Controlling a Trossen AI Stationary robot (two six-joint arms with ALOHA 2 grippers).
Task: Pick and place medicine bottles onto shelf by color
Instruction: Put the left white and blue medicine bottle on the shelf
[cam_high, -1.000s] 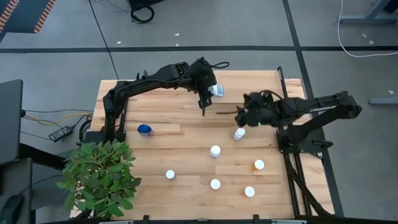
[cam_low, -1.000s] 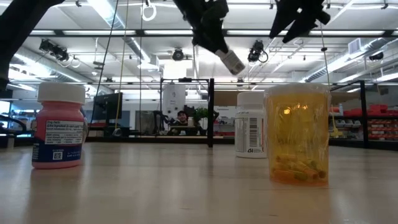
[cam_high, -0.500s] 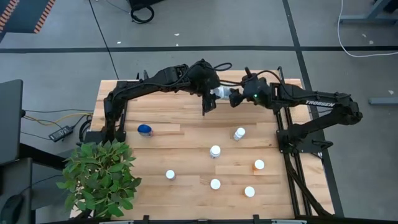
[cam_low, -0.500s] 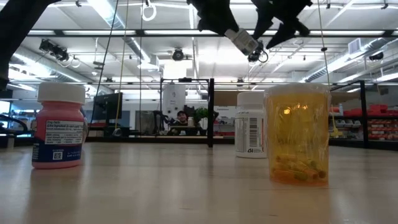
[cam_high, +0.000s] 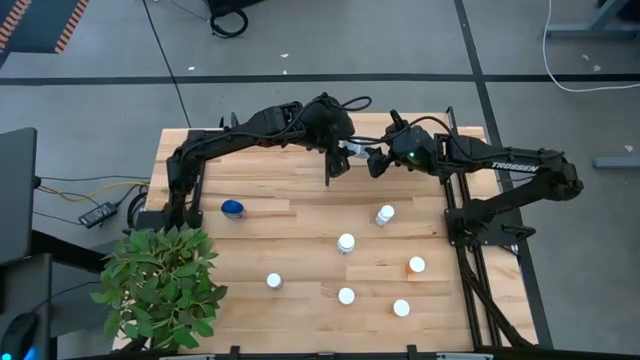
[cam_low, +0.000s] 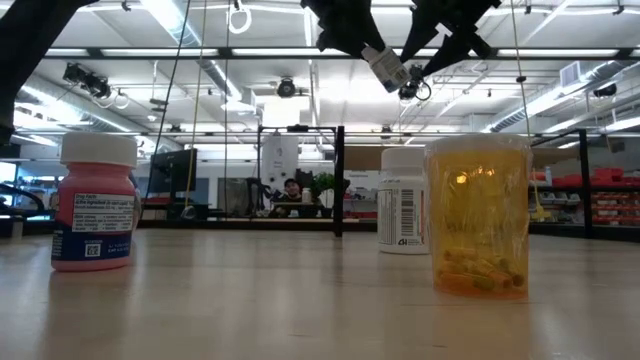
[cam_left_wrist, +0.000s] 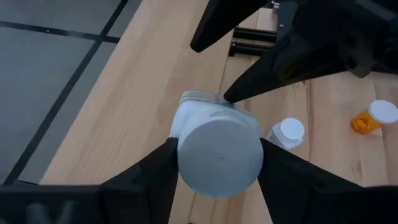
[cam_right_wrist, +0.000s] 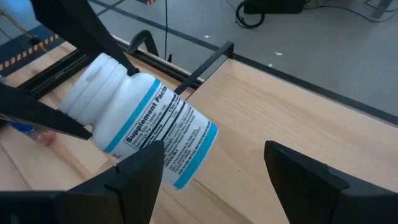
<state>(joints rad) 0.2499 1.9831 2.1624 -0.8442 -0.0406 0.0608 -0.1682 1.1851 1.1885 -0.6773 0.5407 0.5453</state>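
Left gripper (cam_high: 340, 158) is raised above the far part of the table (cam_high: 300, 200), its fingers (cam_left_wrist: 149, 180) pinching the capped end of a white medicine bottle (cam_high: 352, 150). In the left wrist view the round white cap faces the camera, with a dark finger pressed against each side. The bottle is held clear of the table, tilted, high in the low view (cam_low: 385, 68).

Right gripper (cam_high: 377, 160) is just beside the held bottle, on its right as the high view shows it, and faces the left gripper. Its fingers (cam_right_wrist: 134, 180) are spread apart, with the labelled body of the bottle (cam_right_wrist: 143, 127) beside one of them. Contact between these fingers and the bottle cannot be determined.

Positions of the other bottles, relative to the held bottle in the high view:
- A white-capped bottle (cam_high: 385, 214) stands upright on the table nearer the camera side.
- An upright bottle (cam_high: 346, 242) stands further toward the near edge.
- An orange bottle (cam_high: 417, 265) stands toward the near right.
- Three more capped bottles (cam_high: 273, 281), (cam_high: 346, 295), (cam_high: 401, 307) stand close to the near edge.
- A blue bottle (cam_high: 233, 209) sits well apart to the left.

A green plant (cam_high: 165, 285) occupies the near left corner of the table.
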